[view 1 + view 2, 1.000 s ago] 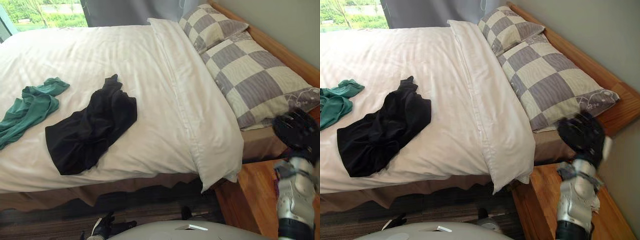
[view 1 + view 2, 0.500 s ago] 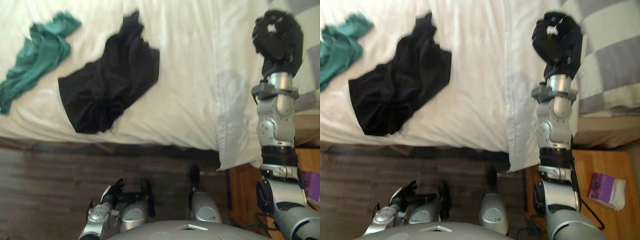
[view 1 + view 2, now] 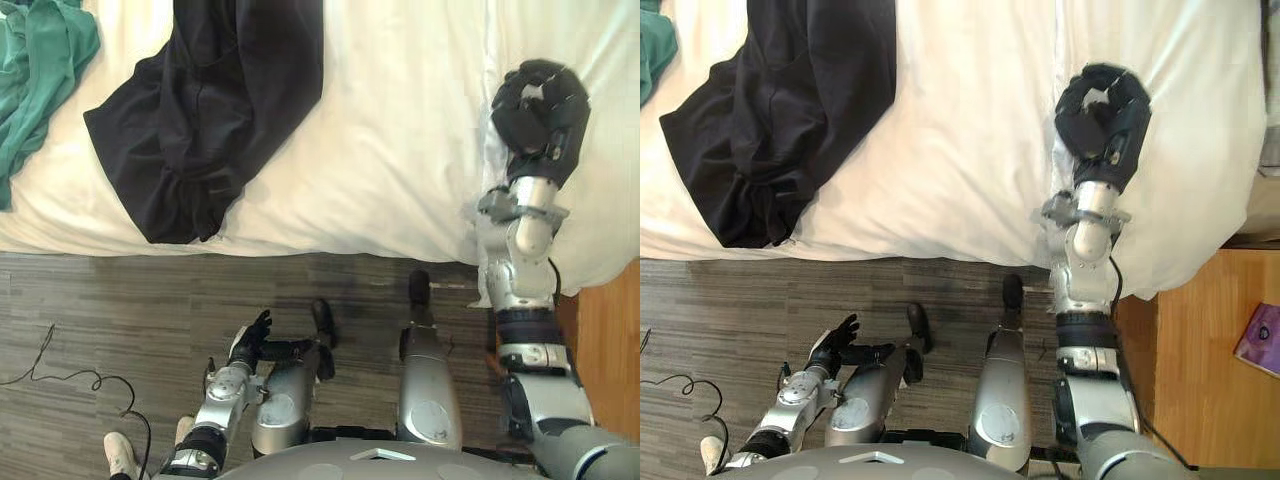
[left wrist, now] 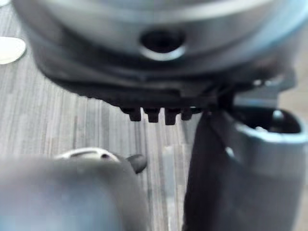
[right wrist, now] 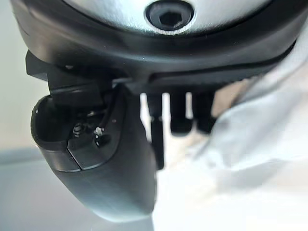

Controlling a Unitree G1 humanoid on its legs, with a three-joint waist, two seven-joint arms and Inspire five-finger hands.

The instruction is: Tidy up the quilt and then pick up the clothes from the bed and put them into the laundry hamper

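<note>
The step in hand looks like the quilt-tidying. The right hand (image 3: 541, 108) hangs at 2 o'clock in the head view, over the white quilt (image 3: 400, 150) where its turned-back band meets the flat part. Its fingers are curled into a loose fist with the thumb across them, and I can make out no cloth caught inside. To do this well it should probably uncurl first, then settle on the band's seam near the bed's edge. From there it can either pinch a good fold or lay flat fingers on the cloth and sweep outward toward 3 o'clock, so the drooping corner (image 3: 590, 270) comes square without bunching. A slow, low stroke matters, as this quilt looks soft and puffy and would ruck up under a hard push. The stroke should also stay clear of the clothes. The black garment (image 3: 210, 110) lies crumpled on the quilt at 11 o'clock, near the bed's edge and well apart from the hand. The green garment (image 3: 40, 50) is at 10 o'clock, just beside the black one. The left hand (image 3: 248, 340) idles at 7 o'clock, low over the floor, fingers relaxed and spread, holding nothing. The floor (image 3: 100, 320) is grey-brown wood planking. At 4 o'clock a warm wooden counter (image 3: 1200, 340) stands against the bed, carrying a small purple packet (image 3: 1262, 340).
</note>
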